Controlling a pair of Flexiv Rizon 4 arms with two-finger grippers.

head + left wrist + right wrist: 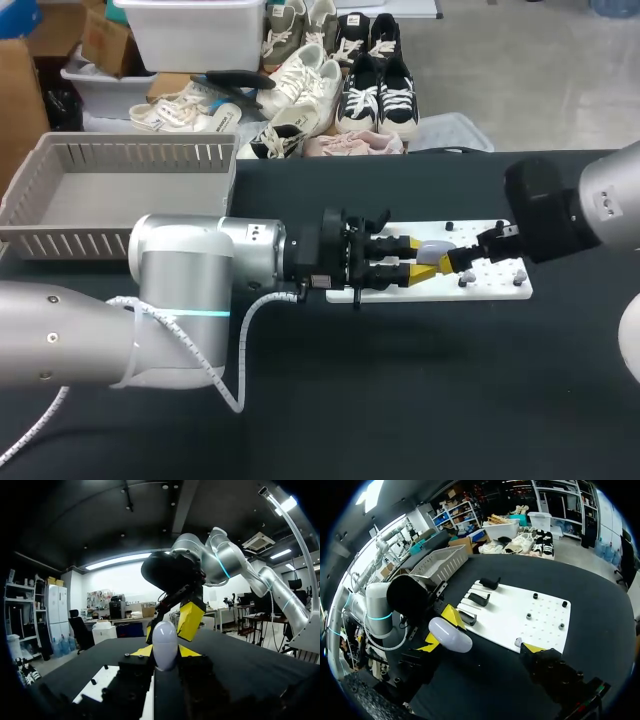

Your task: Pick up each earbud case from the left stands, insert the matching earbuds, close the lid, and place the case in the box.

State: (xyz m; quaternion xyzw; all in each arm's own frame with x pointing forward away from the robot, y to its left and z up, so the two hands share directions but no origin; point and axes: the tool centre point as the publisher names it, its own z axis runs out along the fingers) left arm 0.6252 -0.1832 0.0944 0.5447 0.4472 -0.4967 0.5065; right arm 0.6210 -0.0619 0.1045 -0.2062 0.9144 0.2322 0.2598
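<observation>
Presently left tool point(424, 261) clamps case point(436, 247) near board point(495, 291) edge.

The head camera sat high behind the robot, peering down on the whole black tabletop point(400, 400) from well back. The left wrist camera rode low, right up behind a pale oval earbud case point(165, 645), facing level toward the silver right arm point(225, 560). The right wrist camera looked the opposite way, downward, at the silver left arm point(375, 605). All three caught that case, and each showed the flat white pegged board point(510, 615).
</observation>
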